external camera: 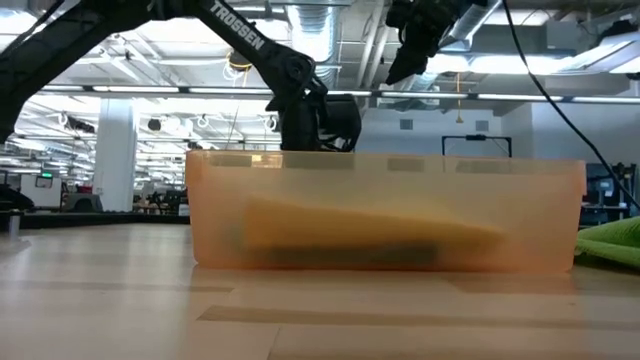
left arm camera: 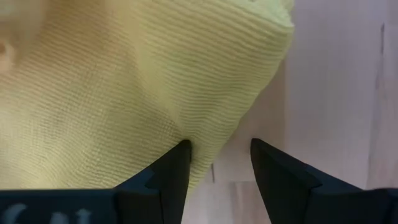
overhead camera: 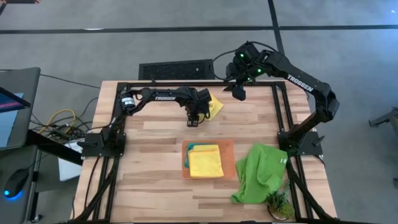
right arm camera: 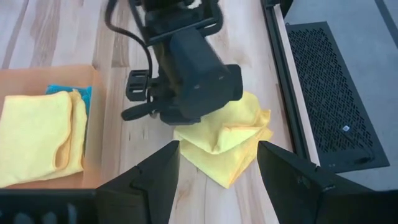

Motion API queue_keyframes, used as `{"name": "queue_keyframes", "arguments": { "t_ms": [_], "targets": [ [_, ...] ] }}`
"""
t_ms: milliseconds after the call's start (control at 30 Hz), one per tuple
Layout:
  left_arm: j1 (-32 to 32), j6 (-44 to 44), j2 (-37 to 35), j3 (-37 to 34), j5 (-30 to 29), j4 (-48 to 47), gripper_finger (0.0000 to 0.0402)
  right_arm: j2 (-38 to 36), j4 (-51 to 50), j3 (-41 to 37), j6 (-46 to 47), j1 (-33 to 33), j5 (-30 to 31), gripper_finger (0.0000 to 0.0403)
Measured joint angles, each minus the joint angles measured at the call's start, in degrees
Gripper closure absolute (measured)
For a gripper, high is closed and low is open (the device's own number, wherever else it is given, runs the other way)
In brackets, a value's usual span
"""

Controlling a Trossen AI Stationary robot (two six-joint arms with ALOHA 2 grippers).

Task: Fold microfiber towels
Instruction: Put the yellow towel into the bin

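Yellow towel (right arm camera: 227, 140), crumpled and loosely folded, beneath left gripper (left arm camera: 217, 165).

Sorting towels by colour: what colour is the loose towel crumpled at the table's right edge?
Lime green, clearest in the high view.

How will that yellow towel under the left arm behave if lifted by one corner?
Likely floppy: the yellow towel lies in soft, uneven folds. Probably light and grippy rather than slick, given its fuzzy weave. The open left pincer sits at its edge.
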Motion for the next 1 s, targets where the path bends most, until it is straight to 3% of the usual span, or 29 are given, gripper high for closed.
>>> {"name": "queue_keyframes", "arguments": {
  "t_ms": [200,467,567,800,1000],
  "targets": [
    [-0.29,-0.17,-0.35,-0.15,0.85,-3.17,0.0237,0.0,-0.01,0.0,-0.02,0.0,0.02,0.0163],
    [-0.58,-1.91,0.0,-0.2,-3.0,-2.48,0.0244,0.0,0.01,0.0,-0.07,0.0,0.0,0.0163],
    [-0.5,-2.61,0.04,-0.24,-2.94,-2.27,0.0275,0.0,0.01,0.0,-0.05,0.0,0.01,0.0163],
    [-0.33,-2.6,0.11,-0.26,-2.63,-1.54,0.039,0.0,-0.01,0.0,-0.02,0.0,0.0,0.0163],
    [-0.2,-3.54,-0.48,-0.32,-0.61,-2.09,0.0399,0.0,-1.11,0.0,-0.29,0.0,0.02,0.0163]
  ]
}}
